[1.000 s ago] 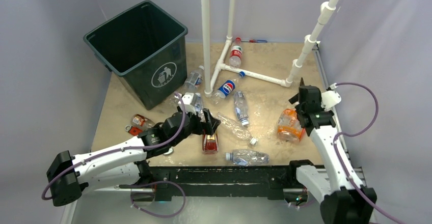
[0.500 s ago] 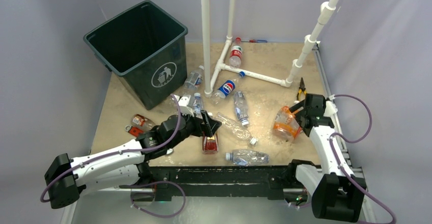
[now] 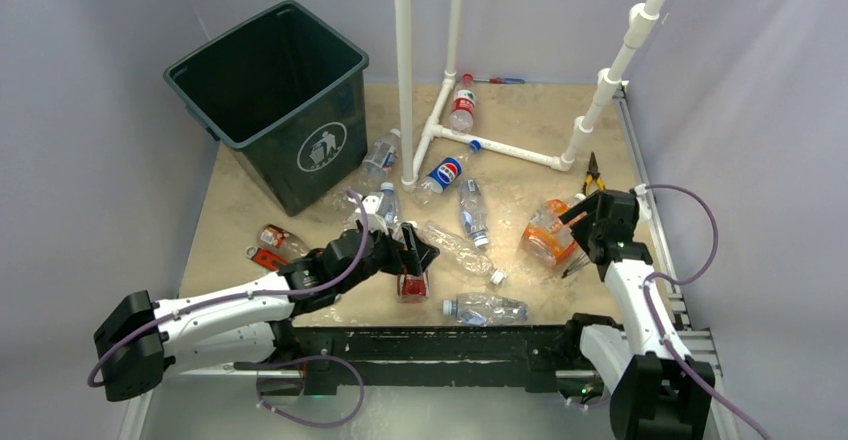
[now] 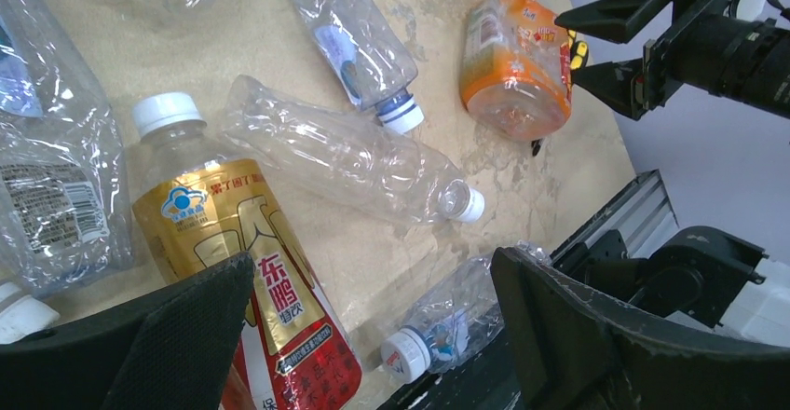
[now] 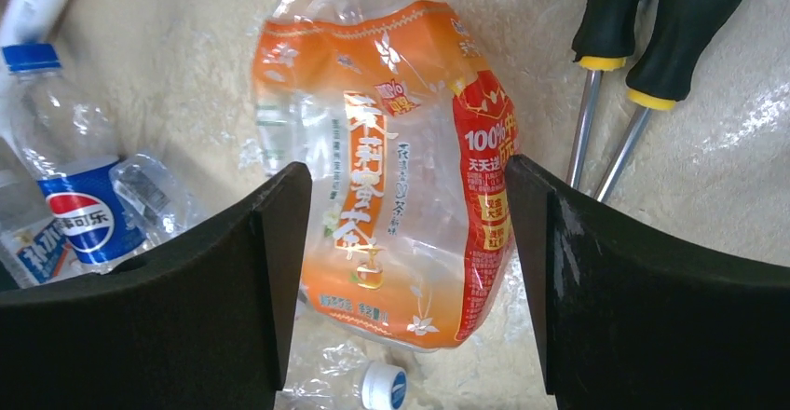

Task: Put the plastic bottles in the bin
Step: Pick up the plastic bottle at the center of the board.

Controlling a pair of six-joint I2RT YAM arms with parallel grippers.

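Descent over the last second brings the right gripper (image 3: 583, 222) down around the orange-labelled bottle (image 5: 401, 196) near the table's right edge, fingers narrowing on its crumpled sides; whether they pinch it yet I cannot tell. The left gripper (image 4: 373, 275) stays spread wide over the gold-labelled bottle (image 4: 242, 270) by the near edge. The bin (image 3: 320, 150) stands well apart at the far left corner, so a long carry likely follows.

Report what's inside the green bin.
Inside the green bin, only its dark inner walls and part of its floor show; no bottle is visible there. Its near walls cover the floor's near strip, so anything lying there is hidden.
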